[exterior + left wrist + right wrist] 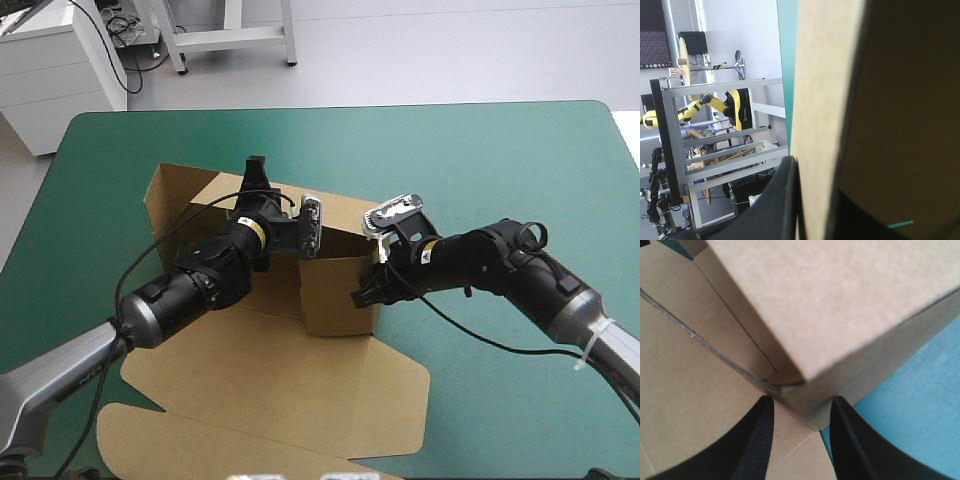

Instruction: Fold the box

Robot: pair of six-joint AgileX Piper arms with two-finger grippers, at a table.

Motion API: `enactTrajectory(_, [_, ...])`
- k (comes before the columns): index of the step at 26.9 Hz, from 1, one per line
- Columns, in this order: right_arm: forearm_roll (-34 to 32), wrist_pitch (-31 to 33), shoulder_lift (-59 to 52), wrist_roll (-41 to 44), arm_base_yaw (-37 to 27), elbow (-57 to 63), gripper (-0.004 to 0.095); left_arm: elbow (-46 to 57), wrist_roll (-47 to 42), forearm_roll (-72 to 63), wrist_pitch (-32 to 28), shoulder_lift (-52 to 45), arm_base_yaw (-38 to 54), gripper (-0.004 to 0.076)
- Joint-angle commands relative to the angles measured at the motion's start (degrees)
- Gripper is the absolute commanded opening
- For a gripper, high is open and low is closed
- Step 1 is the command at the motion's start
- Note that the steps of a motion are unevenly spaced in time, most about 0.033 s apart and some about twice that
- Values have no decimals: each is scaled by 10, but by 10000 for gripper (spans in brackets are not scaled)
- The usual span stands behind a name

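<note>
Jaws of the left gripper (256, 172) clamp a raised wall of the box (330, 300); the right gripper (802, 405), jaws apart, straddles its near corner.

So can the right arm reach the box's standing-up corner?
Probably yes. The right tool is open, and the raised corner of the box sits right in its gap, with nothing in the way.

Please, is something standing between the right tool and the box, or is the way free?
Nothing visible stands in the way. The right tool is open, and a raised corner of the box sits directly between its fingers, with only the teal-green cover beside it.
</note>
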Motion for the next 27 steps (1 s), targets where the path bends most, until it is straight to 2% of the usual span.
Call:
enactTrajectory(1, [-107, -57, -19, 133, 23, -15, 336, -8, -23, -40, -33, -4, -4, -8])
enactTrajectory(5, [-195, -101, -17, 234, 61, -15, 336, -11, -23, -36, -30, 6, -4, -8])
enactTrajectory(7, [-260, -116, -12, 296, 81, -15, 336, -11, -25, -36, -26, 8, -4, -8])
enactTrajectory(11, [-387, -112, 12, 425, 97, -15, 335, -12, -27, -36, -16, 8, -4, -8])
enactTrajectory(15, [-471, -114, 39, 527, 98, -15, 336, -16, -30, -39, -11, 6, -4, -8])
enactTrajectory(21, [-545, -120, 68, 585, 98, -15, 336, -54, -54, -39, -9, 6, -4, -8])
enactTrajectory(25, [-544, -188, 69, 549, 98, -13, 337, -57, -53, -40, 7, 7, -4, -8])
enactTrajectory(27, [-544, -180, 69, 531, 97, -13, 343, -57, -53, -40, 11, 7, -4, -8])
